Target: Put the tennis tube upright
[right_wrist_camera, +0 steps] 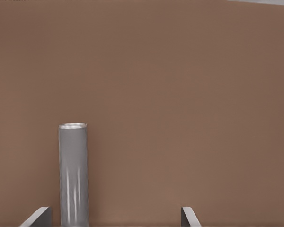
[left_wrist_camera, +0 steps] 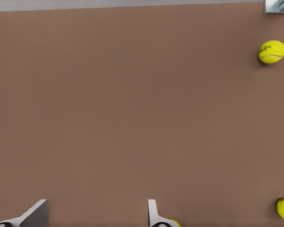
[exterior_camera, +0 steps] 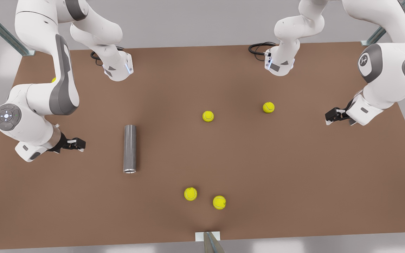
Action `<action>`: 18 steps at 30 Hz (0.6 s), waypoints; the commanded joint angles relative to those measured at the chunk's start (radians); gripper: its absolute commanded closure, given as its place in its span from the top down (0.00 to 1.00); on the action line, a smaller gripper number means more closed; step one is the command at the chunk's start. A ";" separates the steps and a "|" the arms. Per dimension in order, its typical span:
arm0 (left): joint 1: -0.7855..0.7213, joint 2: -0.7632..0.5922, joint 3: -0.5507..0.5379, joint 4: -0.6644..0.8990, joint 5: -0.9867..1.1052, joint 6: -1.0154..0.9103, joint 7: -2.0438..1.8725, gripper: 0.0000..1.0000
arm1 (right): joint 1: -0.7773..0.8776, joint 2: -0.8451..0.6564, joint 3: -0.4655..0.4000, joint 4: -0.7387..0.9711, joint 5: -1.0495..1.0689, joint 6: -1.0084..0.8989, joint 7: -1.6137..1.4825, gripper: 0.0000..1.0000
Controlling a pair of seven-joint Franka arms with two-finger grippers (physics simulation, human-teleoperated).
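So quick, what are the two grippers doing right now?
Right gripper: open, empty, beside the lying tennis tube.
Left gripper: open, empty, waiting near tennis balls.

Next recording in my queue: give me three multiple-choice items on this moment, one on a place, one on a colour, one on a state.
1. Which gripper is nearer the grey metallic hollow cylinder, the tennis tube?
A. The right gripper
B. The left gripper
C. Both touch it

2. What colour are the small tennis balls?
A. Red
B. White
C. Yellow

3. How is the tennis tube?
A. Standing upright
B. Lying on its side
C. Lifted in the fingers

Key:
1 A: the right gripper, open, hangs at the front view's left beside the tennis tube, and the open left gripper waits far off at the front view's right.
2 C: each ball, such as this tennis ball, is yellow.
3 B: the tube lies flat on the brown table, touched by neither gripper.
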 commanded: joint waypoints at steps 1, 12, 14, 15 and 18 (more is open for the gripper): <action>0.001 0.000 0.000 0.000 0.004 0.000 0.000 1.00 | 0.000 0.000 0.000 0.000 0.000 0.000 0.000 1.00; 0.007 -0.029 -0.063 -0.014 -0.019 -0.088 -0.038 1.00 | -0.009 0.032 0.000 0.000 0.005 -0.014 -0.002 1.00; 0.007 -0.012 -0.065 -0.014 -0.019 -0.062 -0.040 1.00 | 0.000 0.101 0.000 0.000 -0.005 -0.014 -0.003 1.00; 0.003 0.005 -0.065 -0.014 -0.019 -0.033 -0.040 1.00 | 0.038 0.193 0.000 0.002 -0.043 -0.041 0.003 1.00; 0.001 0.051 -0.066 -0.012 -0.021 0.021 -0.040 1.00 | 0.086 0.199 0.003 -0.012 -0.031 -0.055 0.003 1.00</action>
